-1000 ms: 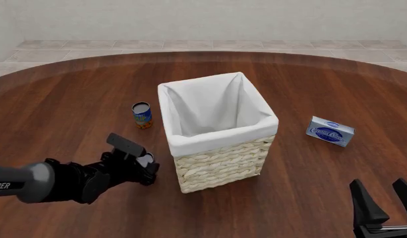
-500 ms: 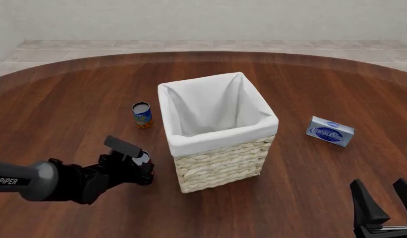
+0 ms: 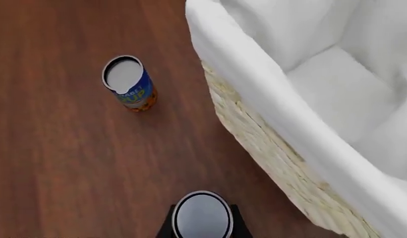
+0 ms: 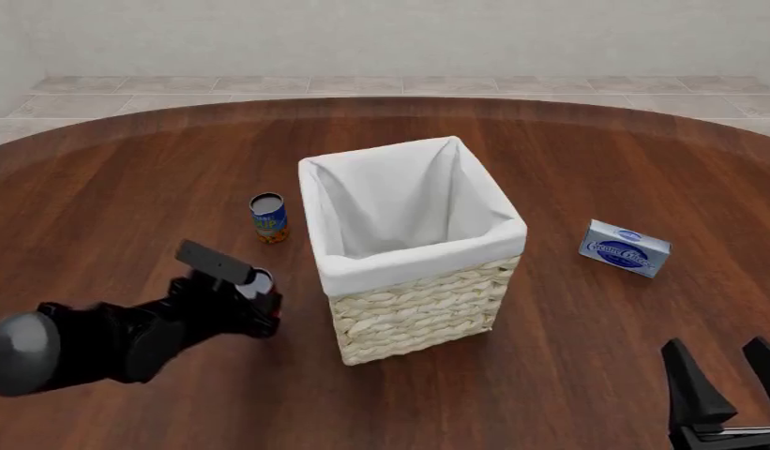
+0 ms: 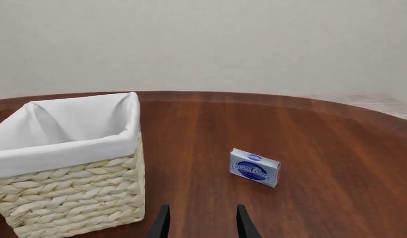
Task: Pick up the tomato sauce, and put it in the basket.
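Observation:
My left gripper (image 4: 252, 289) is shut on the tomato sauce (image 4: 258, 280), just left of the basket's (image 4: 421, 263) near-left corner. Only the can's silver-grey top (image 3: 203, 216) shows, between the dark fingers; its label is hidden. The held can sits lower than the white cloth rim of the basket (image 3: 251, 74) and off to its side. The wicker basket (image 5: 76, 194) stands upright mid-table, its white lining open and nothing showing inside. My right gripper (image 4: 730, 389) hovers open at the near right edge, fingers apart (image 5: 200, 220), holding nothing.
A blue-and-orange labelled can (image 4: 269, 217) stands upright left of the basket, beyond my left gripper, and also shows in the left wrist view (image 3: 129, 87). A small blue-and-white box (image 4: 625, 247) lies right of the basket (image 5: 255, 167). The table is round, dark wood.
My left gripper has risen and shifted slightly left with the can held in it. The right arm, basket and other items have not moved.

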Controlling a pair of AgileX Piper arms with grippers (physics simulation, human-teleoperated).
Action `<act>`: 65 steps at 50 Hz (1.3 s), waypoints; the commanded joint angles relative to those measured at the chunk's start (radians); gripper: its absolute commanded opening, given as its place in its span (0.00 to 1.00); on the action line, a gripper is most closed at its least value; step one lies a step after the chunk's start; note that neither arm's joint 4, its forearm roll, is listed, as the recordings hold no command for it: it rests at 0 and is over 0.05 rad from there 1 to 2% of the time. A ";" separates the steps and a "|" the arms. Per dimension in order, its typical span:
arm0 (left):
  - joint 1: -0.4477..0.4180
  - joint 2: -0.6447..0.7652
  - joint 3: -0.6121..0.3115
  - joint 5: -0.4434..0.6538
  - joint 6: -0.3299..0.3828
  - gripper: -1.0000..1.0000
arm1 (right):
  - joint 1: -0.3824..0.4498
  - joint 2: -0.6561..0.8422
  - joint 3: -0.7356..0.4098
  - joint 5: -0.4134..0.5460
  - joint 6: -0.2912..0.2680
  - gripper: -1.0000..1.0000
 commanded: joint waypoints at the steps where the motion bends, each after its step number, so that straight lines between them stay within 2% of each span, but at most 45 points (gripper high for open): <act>1: 0.005 -0.080 -0.005 0.053 0.016 0.00 | 0.001 0.003 0.000 -0.003 0.000 1.00; 21: -0.002 -0.201 -0.047 0.167 -0.005 0.00 | 0.005 -0.004 0.000 0.006 0.002 1.00; 50: -0.003 -0.349 -0.141 0.329 0.023 0.00 | 0.016 0.024 0.000 -0.017 0.003 1.00; 65: -0.029 -0.439 -0.235 0.446 0.006 0.00 | 0.019 0.021 0.000 -0.013 0.001 1.00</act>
